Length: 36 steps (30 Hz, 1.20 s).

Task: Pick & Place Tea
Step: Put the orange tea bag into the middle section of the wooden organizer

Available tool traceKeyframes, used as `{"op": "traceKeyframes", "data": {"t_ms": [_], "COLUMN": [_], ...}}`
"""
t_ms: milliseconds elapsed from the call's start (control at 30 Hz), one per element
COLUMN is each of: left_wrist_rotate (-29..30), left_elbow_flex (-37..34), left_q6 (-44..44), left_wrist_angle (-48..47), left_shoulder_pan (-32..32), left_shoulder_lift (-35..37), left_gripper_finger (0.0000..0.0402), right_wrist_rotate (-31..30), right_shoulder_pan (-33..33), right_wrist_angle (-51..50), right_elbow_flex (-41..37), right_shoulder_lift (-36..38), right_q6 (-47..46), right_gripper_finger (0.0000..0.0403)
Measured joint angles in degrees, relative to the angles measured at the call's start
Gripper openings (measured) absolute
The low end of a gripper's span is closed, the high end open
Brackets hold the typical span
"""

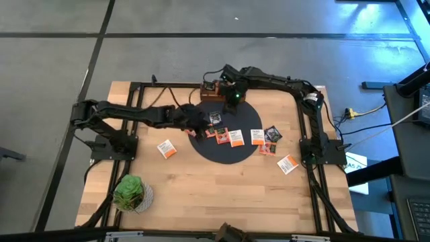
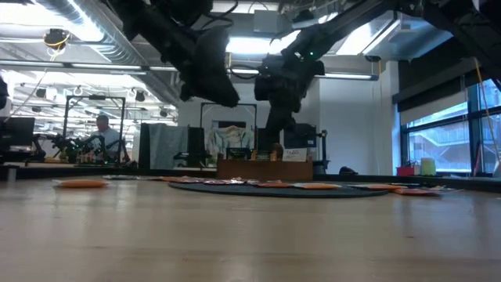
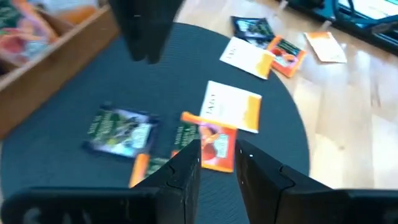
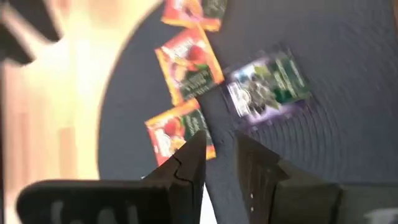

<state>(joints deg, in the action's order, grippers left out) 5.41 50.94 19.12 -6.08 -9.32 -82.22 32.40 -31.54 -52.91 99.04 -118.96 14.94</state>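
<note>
Left gripper (image 3: 217, 163), jaws narrowly apart and empty, is hovering over tea packets (image 3: 211, 146) on the black mat (image 3: 74, 93). Right gripper (image 4: 219, 155), narrow and empty, is hovering near the wooden box (image 1: 212, 92). Best centering on one packet edge before closing.

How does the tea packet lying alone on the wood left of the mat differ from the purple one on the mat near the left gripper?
The lone packet is white and orange; the purple packet is dark with a pale label. The lone packet lies on bare table wood, apart from the others; the purple packet lies on the black mat among several packets, close to the left gripper. Both are small, flat and squarish.
</note>
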Motion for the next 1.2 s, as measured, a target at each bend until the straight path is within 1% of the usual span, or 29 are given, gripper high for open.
{"op": "traceKeyframes", "data": {"t_ms": [200, 267, 367, 400, 467, 500, 600, 667, 733, 800, 867, 1000, 1100, 1200], "left_wrist_rotate": [0.0, 0.0, -0.1, -0.2, 0.4, 1.0, 3.6, 5.3, 6.7, 7.0, 6.7, 6.1, 6.0, 6.0], "left_elbow_flex": [0.0, 0.0, 0.0, 0.0, 0.0, -0.1, -0.1, -0.1, -0.1, -0.1, -0.1, -0.1, -0.1, -0.1], "left_q6": [1.3, 1.8, 4.2, 4.8, 5.8, 6.5, 7.1, 6.8, 6.7, 6.7, 6.7, 6.9, 7.2, 7.3], "left_wrist_angle": [7.9, 10.3, 13.5, 13.9, 14.3, 13.7, 14.2, 14.3, 14.8, 14.8, 16.0, 17.1, 19.6, 21.4], "left_shoulder_pan": [3.7, 4.8, 6.2, 6.7, 7.6, 8.0, 9.3, 9.8, 9.8, 9.3, 8.7, 7.8, 7.3, 7.0], "left_shoulder_lift": [-6.5, -9.0, -11.7, -12.2, -12.8, -12.9, -12.9, -12.8, -13.2, -14.3, -15.9, -19.2, -21.6, -23.9], "left_gripper_finger": [0.0095, 0.0095, 0.0095, 0.0095, 0.0095, 0.0095, 0.0095, 0.0095, 0.0095, 0.0095, 0.0095, 0.0095, 0.0095, 0.0095], "right_wrist_rotate": [-10.4, -10.9, -8.4, -8.5, -9.6, -10.3, -11.6, -11.8, -11.9, -11.8, -11.3, -9.1, -9.1, -10.0], "right_shoulder_pan": [3.6, 4.6, 5.6, 5.9, 6.3, 6.4, 6.3, 6.2, 6.2, 6.3, 6.3, 6.3, 6.7, 6.8], "right_wrist_angle": [-4.0, -6.2, -9.5, -8.9, -4.3, -0.8, 10.1, 18.0, 25.8, 33.5, 38.9, 42.0, 42.1, 43.0], "right_elbow_flex": [0.0, 0.0, -0.3, -1.7, -7.0, -10.9, -24.1, -31.5, -37.5, -42.1, -44.9, -47.1, -47.1, -47.1], "right_shoulder_lift": [0.0, 0.0, 0.2, 1.1, 4.8, 7.6, 17.8, 24.0, 29.1, 32.5, 33.9, 33.7, 32.1, 30.5], "right_q6": [-4.1, -4.2, -4.2, -4.3, -7.1, -8.8, -12.0, -13.7, -16.2, -18.9, -22.4, -24.9, -25.6, -27.0], "right_gripper_finger": [0.0084, 0.0084, 0.0084, 0.0084, 0.0084, 0.0084, 0.0084, 0.0084, 0.0084, 0.0084, 0.0084, 0.0087, 0.0106, 0.0136]}}
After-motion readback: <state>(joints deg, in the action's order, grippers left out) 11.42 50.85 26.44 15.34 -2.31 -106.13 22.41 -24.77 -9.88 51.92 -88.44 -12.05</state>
